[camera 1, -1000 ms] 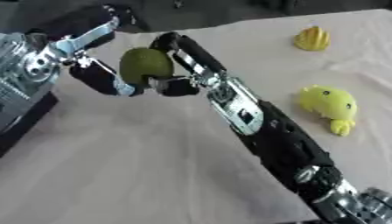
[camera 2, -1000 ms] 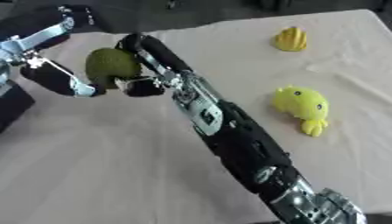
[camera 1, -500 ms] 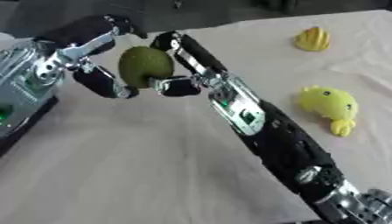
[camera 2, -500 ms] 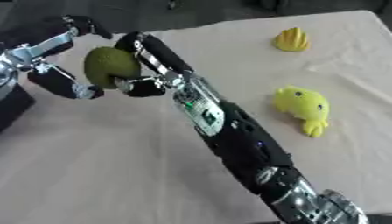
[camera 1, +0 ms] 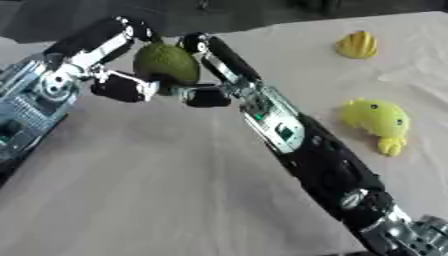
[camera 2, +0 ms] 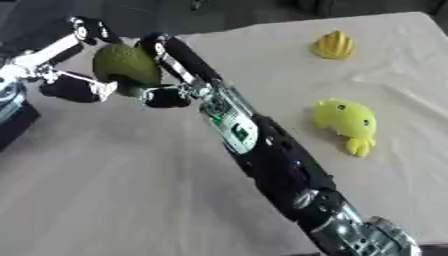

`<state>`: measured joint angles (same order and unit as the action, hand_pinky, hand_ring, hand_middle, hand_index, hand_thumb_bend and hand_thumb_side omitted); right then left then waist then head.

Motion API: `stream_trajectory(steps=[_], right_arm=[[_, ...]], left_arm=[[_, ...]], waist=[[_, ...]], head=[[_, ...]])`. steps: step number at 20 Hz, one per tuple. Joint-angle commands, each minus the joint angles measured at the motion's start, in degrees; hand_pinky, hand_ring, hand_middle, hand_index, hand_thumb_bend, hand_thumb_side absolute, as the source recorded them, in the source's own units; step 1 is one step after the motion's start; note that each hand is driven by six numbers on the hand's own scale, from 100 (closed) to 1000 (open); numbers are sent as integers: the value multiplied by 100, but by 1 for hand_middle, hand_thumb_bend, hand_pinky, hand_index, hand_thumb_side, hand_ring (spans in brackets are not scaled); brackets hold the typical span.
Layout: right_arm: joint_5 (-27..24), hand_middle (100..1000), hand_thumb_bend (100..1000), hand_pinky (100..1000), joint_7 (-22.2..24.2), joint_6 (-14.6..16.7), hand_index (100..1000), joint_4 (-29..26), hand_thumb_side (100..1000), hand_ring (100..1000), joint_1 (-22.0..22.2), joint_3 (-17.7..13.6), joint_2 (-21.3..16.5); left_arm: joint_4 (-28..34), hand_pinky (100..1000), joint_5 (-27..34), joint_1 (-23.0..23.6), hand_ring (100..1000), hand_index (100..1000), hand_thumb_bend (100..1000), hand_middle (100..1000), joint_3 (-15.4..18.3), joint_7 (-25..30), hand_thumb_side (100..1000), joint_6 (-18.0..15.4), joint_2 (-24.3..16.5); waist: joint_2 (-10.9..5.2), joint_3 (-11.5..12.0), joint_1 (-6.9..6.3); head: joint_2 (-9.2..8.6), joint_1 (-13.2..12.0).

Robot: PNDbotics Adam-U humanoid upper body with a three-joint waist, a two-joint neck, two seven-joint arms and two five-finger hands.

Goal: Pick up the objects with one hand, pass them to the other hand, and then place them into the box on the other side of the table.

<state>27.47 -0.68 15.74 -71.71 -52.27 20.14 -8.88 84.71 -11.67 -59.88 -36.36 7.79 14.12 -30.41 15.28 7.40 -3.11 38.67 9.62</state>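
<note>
Left eye: green fruit (camera 1: 166,62) up over the table's left, pinched between right hand (camera 1: 208,75) and left hand (camera 1: 109,75), left fingers now curled closer round it than a second ago. Right eye: same, probably mid-handover; right thumb looks still under it.

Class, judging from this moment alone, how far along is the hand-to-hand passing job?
Done: the green fruit is lifted off the table. In hand: both the left hand and the right hand grip it, mid-handover. Left: releasing it, boxing it, then the yellow toy and the small yellow object on the table.
</note>
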Motion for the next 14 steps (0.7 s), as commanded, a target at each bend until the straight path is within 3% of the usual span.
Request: stream_trajectory(steps=[1,5,10,12,14], right_arm=[[0,492,100,739,38,-4,531,-14,100,665,-90,-2,7],[11,507,100,740,16,-10,549,13,100,677,-83,-13,3],[148,699,100,779,16,-202,749,63,100,782,-76,-20,-13],[251,796,153,816,117,-216,862,34,100,852,-76,-3,-46],[379,827,190,836,210,-171,918,-13,100,875,-75,-2,-75]], left_arm=[[184,796,411,-116,737,571,100,620,6,-144,198,-36,-110],[27,760,231,-109,673,463,100,529,-2,-215,159,9,-77],[51,736,-190,-99,631,416,100,473,35,-247,100,-168,-139],[41,727,-464,-72,598,408,184,446,46,-161,100,-272,-187],[-44,721,-717,-38,576,404,223,440,68,-58,100,-383,-224]], waist=[[-89,-10,-3],[-93,-22,1],[-113,-43,-1],[-119,-51,-3],[-123,-57,-3]], head=[[6,-25],[6,-36],[12,-32],[10,-28],[9,-30]])
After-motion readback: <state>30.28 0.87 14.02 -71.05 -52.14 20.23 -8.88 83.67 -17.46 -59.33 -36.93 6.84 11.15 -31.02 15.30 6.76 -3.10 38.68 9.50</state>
